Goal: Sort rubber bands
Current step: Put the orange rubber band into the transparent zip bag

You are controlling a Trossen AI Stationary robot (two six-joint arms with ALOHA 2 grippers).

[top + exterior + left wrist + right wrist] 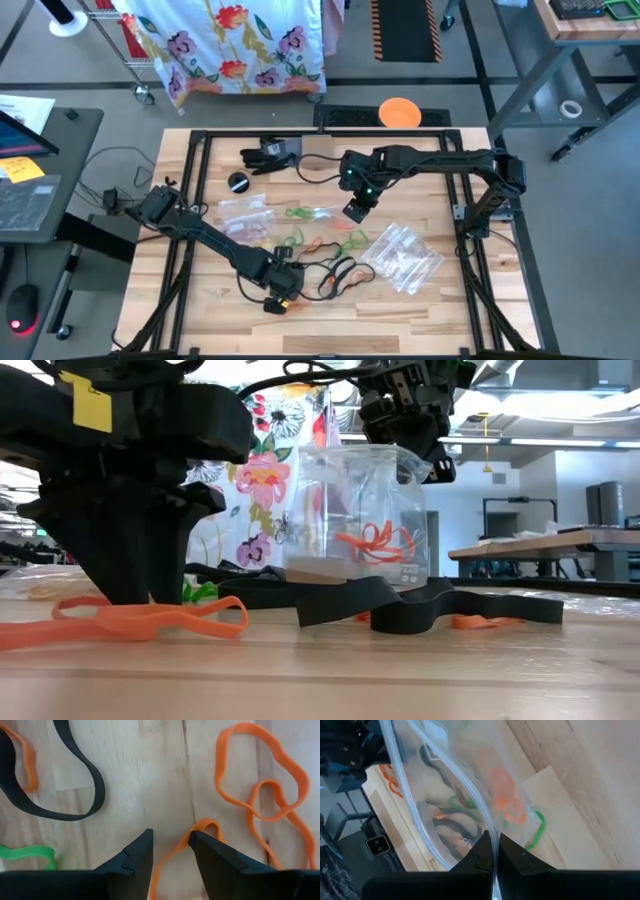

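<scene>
Orange (345, 240), green (296, 213) and black (340, 275) rubber bands lie loose on the wooden table. My left gripper (280, 297) is low at the near middle, pointing steeply down and open. Its fingertips (170, 837) stand on either side of one strand of an orange band (202, 824). A second orange band (270, 795), a black band (75, 795) and a green one (30, 852) lie around it. My right gripper (357, 210) is above the table's middle, shut on a clear bag (360, 510) with orange bands (378, 542) inside. My left gripper has one orange strand (175, 857) between its open fingers at table level; I cannot tell whether either finger touches it. My right gripper pinches the clear bag's thick top rim (487, 827) between its two fingers, slanting down from above. The bag hangs below the fingers, its bottom (330, 572) near the table.
More clear bags lie at the right (402, 258) and the left middle (245, 208). A black round thing (238, 182) and a dark object (270, 155) sit toward the far edge. Bare wood shows along the near edge (420, 320).
</scene>
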